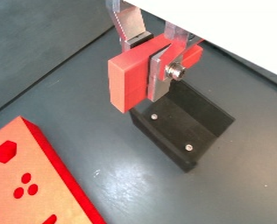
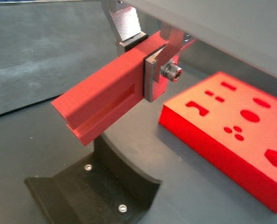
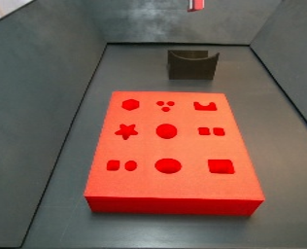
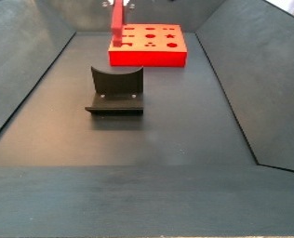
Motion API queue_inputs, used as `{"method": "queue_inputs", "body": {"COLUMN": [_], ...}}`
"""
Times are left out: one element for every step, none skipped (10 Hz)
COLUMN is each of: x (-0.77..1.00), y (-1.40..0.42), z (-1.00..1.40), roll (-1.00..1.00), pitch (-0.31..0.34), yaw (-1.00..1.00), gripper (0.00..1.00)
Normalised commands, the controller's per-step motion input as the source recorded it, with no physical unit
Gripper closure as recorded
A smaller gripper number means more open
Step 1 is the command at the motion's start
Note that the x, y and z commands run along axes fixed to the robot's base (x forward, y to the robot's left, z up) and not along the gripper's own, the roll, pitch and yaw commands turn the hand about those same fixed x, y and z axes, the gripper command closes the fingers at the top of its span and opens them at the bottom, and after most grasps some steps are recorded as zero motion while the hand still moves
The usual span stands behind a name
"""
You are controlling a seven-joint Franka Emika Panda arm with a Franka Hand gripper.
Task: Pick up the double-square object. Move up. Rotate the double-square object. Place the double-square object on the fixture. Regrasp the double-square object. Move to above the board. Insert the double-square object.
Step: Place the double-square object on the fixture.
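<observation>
- The claw [image 1: 166, 63] is seen in both wrist views clenched on the double-square object [image 1: 129, 79], with one silver finger [image 2: 159, 72] pressed flat against the block's side.
- Only the end of the red block is gripped, and most of its length juts out past the finger; a slip or a swing in the grip could be caused by that overhang.
- The block is held in the air above the fixture [image 1: 182, 122], clear of it, with grey table [image 1: 59, 79] beneath.
- A placement on the fixture is judged to be the step in hand. If the block is lowered off-centre, the rim of the notch [image 3: 191, 58] could be struck and the block tipped onto the table.
- In a side view, only a red sliver [image 4: 116, 20] of the block is seen at the top edge, so its tilt cannot be told there.
- The board [image 4: 147, 46] lies well apart, beyond the fixture, and no collision with it is expected yet.
</observation>
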Motion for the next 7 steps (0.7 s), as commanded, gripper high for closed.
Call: {"method": "queue_inputs", "body": {"x": [0.15, 0.11, 0.07, 0.07, 0.08, 0.08, 0.08], "y": [0.27, 0.16, 0.06, 0.06, 0.06, 0.05, 0.05], "z": [-0.01, -0.01, -0.01, -0.01, -0.01, -0.02, -0.02], "roll": [-1.0, -1.0, -1.0, -0.89, -0.66, -0.55, -0.34], "pitch": [0.125, 0.13, 0.123, 0.112, 0.093, 0.086, 0.068], "yaw": [-0.07, -0.08, -0.11, -0.12, -0.13, -0.12, -0.12], "gripper": [1.0, 1.0, 1.0, 1.0, 1.0, 1.0, 1.0]}}
